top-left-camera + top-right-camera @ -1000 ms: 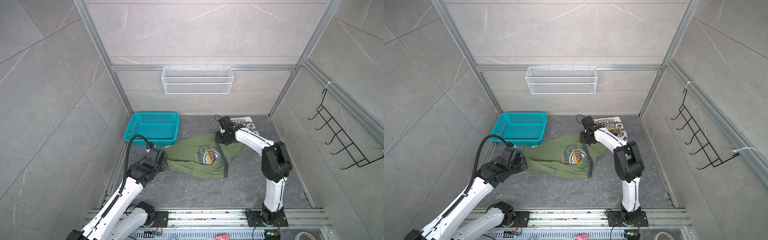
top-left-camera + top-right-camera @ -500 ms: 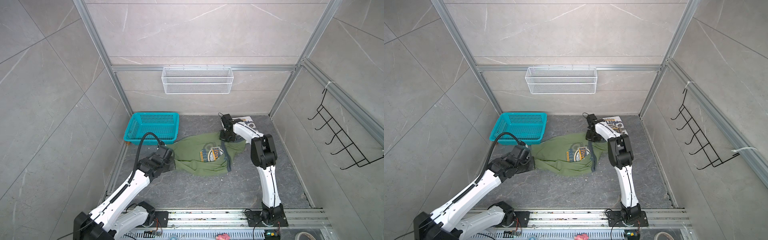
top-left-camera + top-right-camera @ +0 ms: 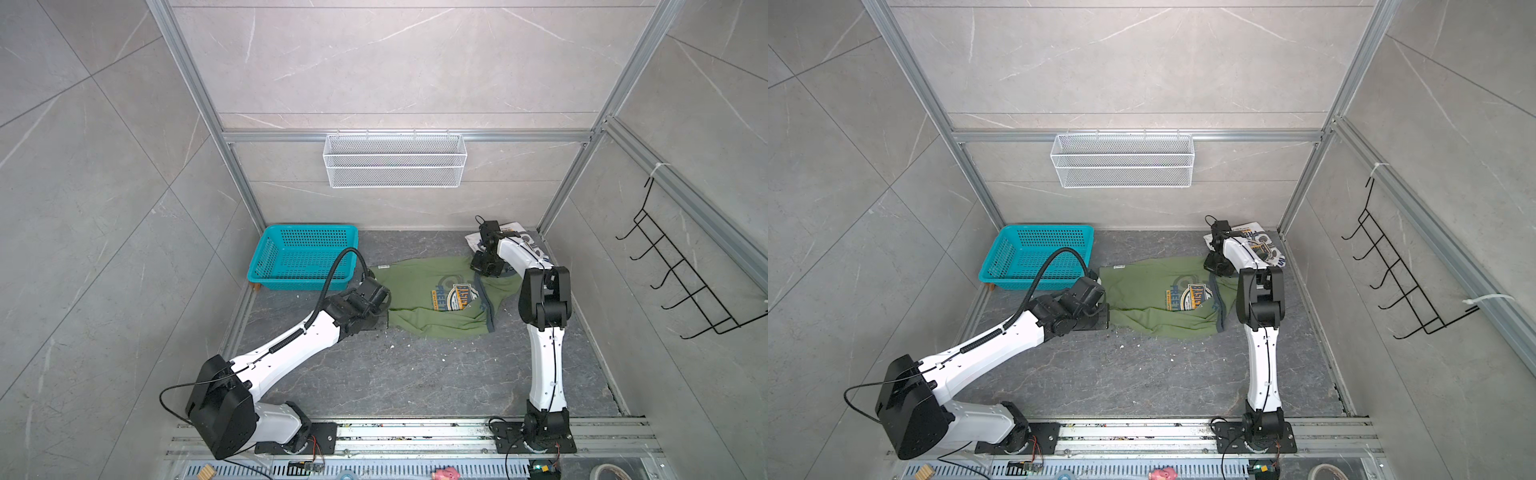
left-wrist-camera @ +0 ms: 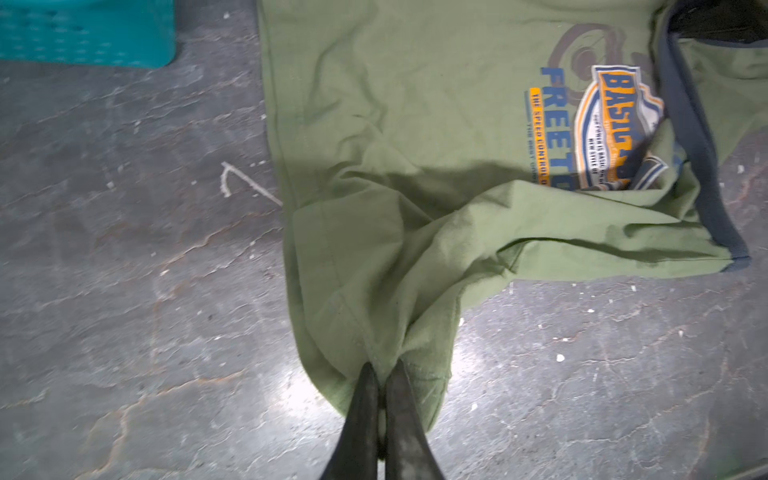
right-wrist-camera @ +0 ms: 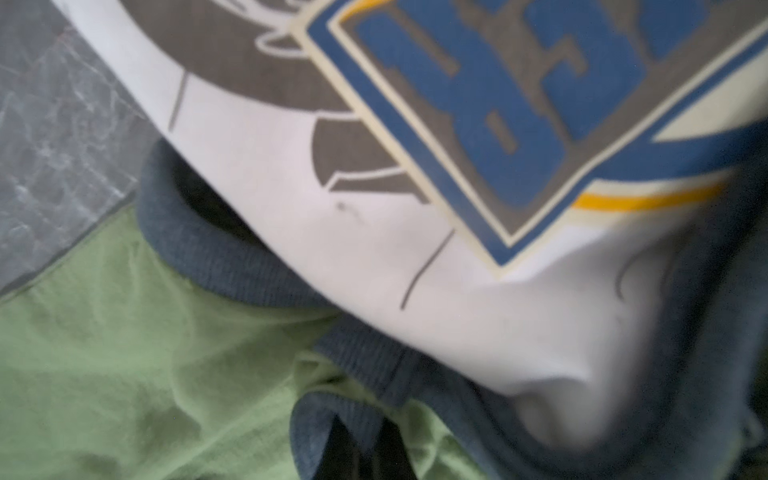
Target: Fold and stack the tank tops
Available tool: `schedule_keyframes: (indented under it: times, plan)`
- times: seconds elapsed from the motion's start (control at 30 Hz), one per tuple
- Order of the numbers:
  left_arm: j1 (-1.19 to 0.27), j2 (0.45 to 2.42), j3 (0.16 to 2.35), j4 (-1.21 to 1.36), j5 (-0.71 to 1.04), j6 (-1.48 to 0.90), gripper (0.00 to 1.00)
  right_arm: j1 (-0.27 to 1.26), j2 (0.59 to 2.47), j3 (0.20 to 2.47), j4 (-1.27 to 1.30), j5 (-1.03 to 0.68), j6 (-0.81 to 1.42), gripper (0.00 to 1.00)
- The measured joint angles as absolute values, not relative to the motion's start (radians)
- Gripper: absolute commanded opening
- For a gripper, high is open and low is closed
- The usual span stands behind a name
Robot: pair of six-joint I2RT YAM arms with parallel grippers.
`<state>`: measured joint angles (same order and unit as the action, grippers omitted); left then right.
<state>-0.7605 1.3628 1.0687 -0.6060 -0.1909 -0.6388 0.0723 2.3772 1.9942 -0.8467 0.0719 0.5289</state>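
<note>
Where it lay across the middle of the worktop, the olive tank top was print side up, hem toward the left arm and neck opening toward the right arm. Its near edge was folded over on itself and hid the lower part of the blue-and-yellow print. The dark trim ran down the right-hand side of the garment.

Left gripper: fingers pressed together on the near hem corner. The cloth was bunched at the grip, and creases fanned out from it toward the print.

Right gripper: fingers drawn close on the ribbed dark trim at the far shoulder end of the olive top. The wrist view was blurred, but trim cloth was seen between the fingertips.

White tank top: in the back right corner of the worktop, partly hidden in both top views by the right arm. In the right wrist view its edge lay over the olive top's trim, just beside the right grip, with the blue print facing up.

Teal basket: back left of the worktop, just beside the hem end of the olive top; contact could not be judged.

Small white specks were scattered on the worktop near the folded edge.
</note>
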Motion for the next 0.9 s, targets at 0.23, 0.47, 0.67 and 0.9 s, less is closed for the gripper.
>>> schedule_keyframes:
  times: [0.23, 0.47, 0.67, 0.9]
  plan:
    - [-0.764, 1.32, 1.118, -0.658, -0.292, -0.639, 0.0, 0.091, 2.283, 1.895, -0.846, 0.049, 0.506, 0.0]
    - [-0.764, 1.058, 1.197, -0.741, -0.418, -0.634, 0.0, 0.108, 1.749, 1.649, -0.857, 0.038, 0.501, 0.0]
    - [-0.764, 0.832, 1.292, -0.812, -0.52, -0.608, 0.0, 0.106, 1.244, 1.589, -0.908, 0.096, 0.509, 0.0]
    - [-0.764, 0.685, 1.484, -0.895, -0.586, -0.534, 0.0, 0.106, 0.944, 1.682, -1.107, 0.198, 0.523, 0.0]
